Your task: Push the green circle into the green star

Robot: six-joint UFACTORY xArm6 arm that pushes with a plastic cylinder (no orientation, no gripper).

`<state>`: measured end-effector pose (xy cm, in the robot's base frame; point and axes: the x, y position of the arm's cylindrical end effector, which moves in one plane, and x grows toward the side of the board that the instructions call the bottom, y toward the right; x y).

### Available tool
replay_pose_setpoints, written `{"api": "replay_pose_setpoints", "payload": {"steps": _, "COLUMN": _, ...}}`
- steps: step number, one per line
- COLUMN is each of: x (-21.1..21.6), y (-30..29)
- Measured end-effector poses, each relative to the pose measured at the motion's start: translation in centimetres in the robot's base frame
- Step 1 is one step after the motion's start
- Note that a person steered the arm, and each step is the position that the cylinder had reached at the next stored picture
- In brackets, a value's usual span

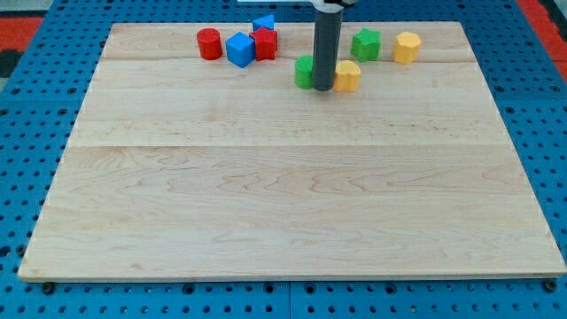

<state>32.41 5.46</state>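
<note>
the green circle [305, 73] is a small, low green block with a rounded outline, sitting near the view's top of the wooden board [292, 213], a little right of the board's centre line; its right side is hidden behind the dark rod. the green star [366, 43] is a brighter green block with notched edges, up and to the view's right of the circle, apart from it and close to the board's top edge. there are no containers here, only the flat board with blocks lying on it. there is no pincer either, so nothing opens, closes or holds: the arm ends in a straight dark rod, and my tip [323, 89] rests on the board just beside the green circle's right side, seemingly touching it, with a yellow block [347, 76] right against the rod's other side. a second yellow block [407, 47], with angled sides, sits just right of the green star. at the view's top left lie a red cylinder [209, 43], a blue cube [240, 49], a red block [265, 43] and a small blue triangular block [264, 21] behind it.
</note>
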Motion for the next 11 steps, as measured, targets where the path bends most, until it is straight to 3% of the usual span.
{"api": "replay_pose_setpoints", "payload": {"steps": 3, "x": 1.4, "y": 6.7}}
{"api": "replay_pose_setpoints", "payload": {"steps": 5, "x": -3.8, "y": 8.6}}
{"api": "replay_pose_setpoints", "payload": {"steps": 6, "x": 2.1, "y": 1.2}}
{"api": "replay_pose_setpoints", "payload": {"steps": 7, "x": 2.6, "y": -10.3}}
{"api": "replay_pose_setpoints", "payload": {"steps": 8, "x": -1.6, "y": -11.8}}
{"api": "replay_pose_setpoints", "payload": {"steps": 10, "x": -1.0, "y": -3.4}}
{"api": "replay_pose_setpoints", "payload": {"steps": 11, "x": -3.6, "y": 3.9}}
